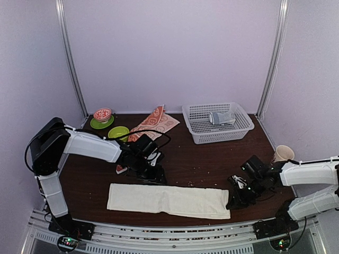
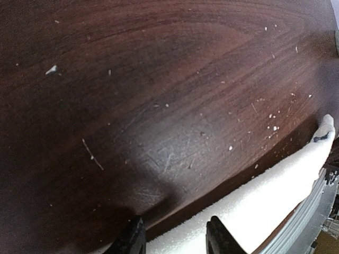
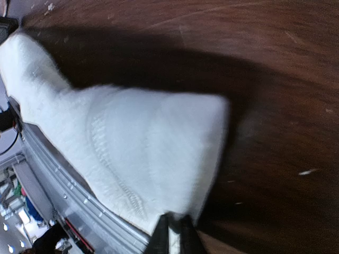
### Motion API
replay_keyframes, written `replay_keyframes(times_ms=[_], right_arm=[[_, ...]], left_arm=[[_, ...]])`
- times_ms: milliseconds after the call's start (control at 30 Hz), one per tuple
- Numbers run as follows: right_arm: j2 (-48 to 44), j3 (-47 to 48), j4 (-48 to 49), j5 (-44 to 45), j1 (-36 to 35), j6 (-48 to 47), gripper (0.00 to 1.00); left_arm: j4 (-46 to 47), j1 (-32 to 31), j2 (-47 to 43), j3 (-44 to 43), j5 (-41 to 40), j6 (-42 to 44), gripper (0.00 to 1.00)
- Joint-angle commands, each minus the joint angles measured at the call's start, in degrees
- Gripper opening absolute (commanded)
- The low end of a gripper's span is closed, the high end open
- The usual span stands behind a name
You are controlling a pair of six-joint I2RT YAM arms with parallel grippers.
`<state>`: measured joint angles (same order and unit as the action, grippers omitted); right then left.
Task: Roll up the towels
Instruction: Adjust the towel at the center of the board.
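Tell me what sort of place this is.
Probably a robot test cell, not a home: plain pale walls box in a dark wooden table, and two white robot arms are bolted to its ribbed metal front rail.

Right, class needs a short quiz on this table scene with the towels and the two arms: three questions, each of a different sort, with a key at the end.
1. True or false: the cream towel is already rolled up.
2. What lies in the white basket? A) a cup B) a grey-blue cloth bundle C) a green plate
3. Short answer: which pincer is shut on a corner of the cream towel?

Key
1. False: it lies flat along the near edge of the table.
2. B
3. The right pincer.
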<state>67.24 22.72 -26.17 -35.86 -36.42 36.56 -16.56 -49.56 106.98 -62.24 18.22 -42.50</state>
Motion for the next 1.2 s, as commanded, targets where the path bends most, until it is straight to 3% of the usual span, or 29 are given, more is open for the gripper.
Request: replay_keyframes(times_ms=[0,100,200,367,500,567,833,1167], right_arm=[[0.3,0.9,-4.7,2.0,-1.9,-1.1,0.3],[-5.1,3.5,-6.5,6.1,-1.9,2.0,0.54],[-8.7,6.8,-9.5,10.9,-1.7,3.9,0.61],[-11.9,8.7,-6.2,18.8,-0.9,8.0,0.58],[-7.1,8.0,5.4,14.1,-2.6,13.2,0.39],[-2.8,10.1,6.2,13.4,-5.8,12.6,0.33],[9.6,10.4,8.8,17.0,-8.8,12.5,0.33],[18.8,13.8,7.7,24.9,0.1,8.1,0.36]], left_arm=[[0.8,0.2,-0.5,-0.4,0.3,0.1,0.41],[0.1,0.2,-2.0,-0.7,0.1,0.7,0.44],[-1.1,0.2,-3.6,-1.0,0.0,1.3,0.47],[-2.8,0.1,-7.1,0.2,-1.2,1.9,0.5],[-3.7,0.2,-9.8,2.1,-2.6,1.6,0.49],[-3.7,0.1,-11.1,3.5,-2.9,1.4,0.49],[-3.2,0.1,-16.5,9.6,-4.3,1.3,0.48],[-2.4,0.9,-16.9,11.4,-5.5,1.3,0.48]])
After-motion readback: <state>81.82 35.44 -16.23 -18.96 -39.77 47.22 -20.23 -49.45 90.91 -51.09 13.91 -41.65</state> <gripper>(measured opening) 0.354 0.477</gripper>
